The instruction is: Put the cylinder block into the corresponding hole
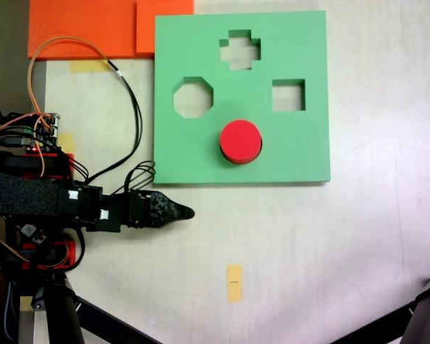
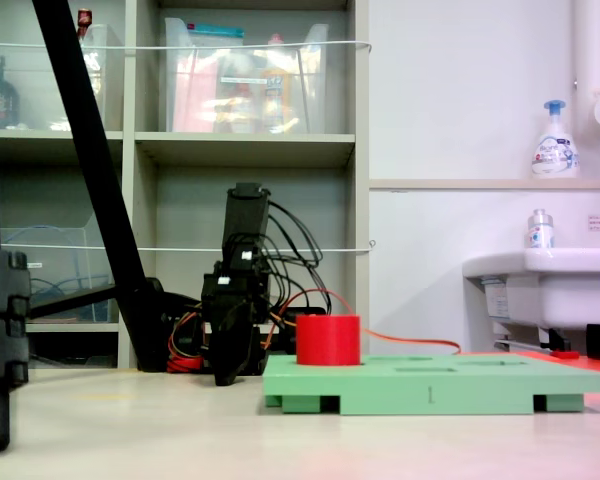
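One short red foam cylinder block with a flat round top [image 1: 241, 140] stands on a square green foam board [image 1: 301, 154], at the board's 6 o'clock area in the fixed view from above. It sits over the spot where a round cutout would be, with its body rising well above the board, as the low side view confirms [image 2: 328, 340]. Whether it is seated in the hole or resting on top cannot be told.

On the same board, an octagonal cutout [image 1: 193, 98] lies at 10 o'clock from the cylinder, a square cutout [image 1: 288, 95] at 2 o'clock, and a cross-shaped cutout [image 1: 240, 50] at 12 o'clock.

The arm's black tool [image 1: 188, 212] lies off the board, at about 8 o'clock from the cylinder and well apart from it, pointing toward 3 o'clock. It tapers to a single dark tip with no gap showing, and it holds nothing; whether it is open or closed cannot be told. In the side view the tool [image 2: 225, 378] hangs down to the pale surface, left of the board.

The surface [image 1: 358, 251] is whitish, with a small yellow tape strip [image 1: 234, 282] at 6 o'clock from the board. Orange foam sheets [image 1: 93, 27] lie at the top left, touching the board's upper left corner. Orange and black cables [image 1: 132, 122] loop from the arm's base.

Behind, the side view shows shelving with clear bins [image 2: 245, 80], a white sink [image 2: 545, 285] and a soap pump bottle [image 2: 554, 140].
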Robot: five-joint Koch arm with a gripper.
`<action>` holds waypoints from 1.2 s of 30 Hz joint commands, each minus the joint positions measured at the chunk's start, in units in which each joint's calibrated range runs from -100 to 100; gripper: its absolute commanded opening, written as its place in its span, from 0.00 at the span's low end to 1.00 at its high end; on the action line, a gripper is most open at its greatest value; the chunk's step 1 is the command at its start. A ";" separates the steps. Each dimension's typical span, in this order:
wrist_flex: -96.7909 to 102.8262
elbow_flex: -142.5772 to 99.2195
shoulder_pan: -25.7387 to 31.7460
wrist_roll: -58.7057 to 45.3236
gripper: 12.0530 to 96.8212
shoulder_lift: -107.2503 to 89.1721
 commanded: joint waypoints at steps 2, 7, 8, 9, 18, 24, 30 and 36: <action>-4.64 -0.98 -0.15 -0.15 0.43 -0.41; -4.64 -0.98 -0.20 -0.15 0.43 -0.41; -4.64 -0.98 -0.15 -0.15 0.43 -0.41; -4.64 -0.98 -0.20 -0.15 0.43 -0.41; -4.64 -0.98 -0.15 -0.15 0.43 -0.41; -4.64 -0.98 -0.15 -0.15 0.43 -0.41; -4.64 -0.98 -0.15 -0.15 0.43 -0.41; -4.64 -0.98 -0.20 -0.15 0.43 -0.41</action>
